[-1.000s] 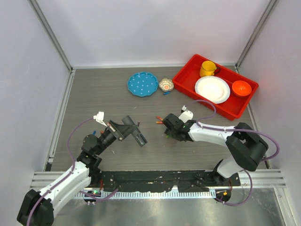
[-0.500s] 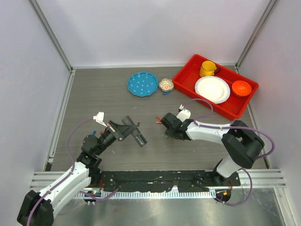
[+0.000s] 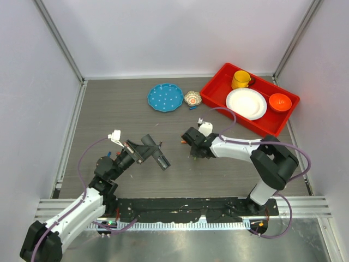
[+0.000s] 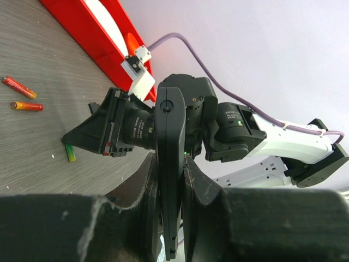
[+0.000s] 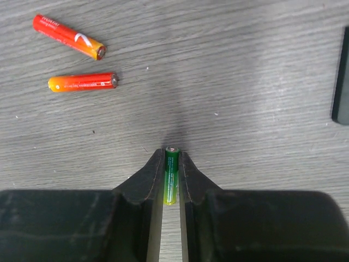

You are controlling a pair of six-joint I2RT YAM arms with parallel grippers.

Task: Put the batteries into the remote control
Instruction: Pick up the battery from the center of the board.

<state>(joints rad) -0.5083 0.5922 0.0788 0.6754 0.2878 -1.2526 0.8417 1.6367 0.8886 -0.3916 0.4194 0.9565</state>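
Grey wood-grain tabletop [image 3: 109, 109] filled the floor of a white-walled booth, and both of your arms were over its middle. Your left gripper [image 4: 170, 183] was clamped on the remote control [image 4: 169, 125], pinching it by the two broad faces with one narrow edge turned toward its wrist camera. It was lifted clear of the table, probably so that the bar stayed steady and reachable while the other arm fetched a cell. From these views you could not tell whether the battery compartment was uncovered.

From above, your right gripper [image 3: 193, 150] sat at about 3 o'clock from the remote, tips down at the surface. In its wrist view the jaws were pressed against both long sides of the green battery [image 5: 171, 180], which lay flat on the wood and in line with the fingers. That alignment looked deliberate: a thin cylinder rolls, so a squeeze across its width should pin it before lifting.

Two orange-red sticks [image 5: 69, 36] lay at 10 to 11 o'clock from that cell, well apart from it and untouched. Only one green cell showed. A red tray [image 3: 218, 101] with crockery stood at 1 o'clock on the table, and a blue plate [image 3: 165, 97] at 12. You were judged early in the job: nothing loaded
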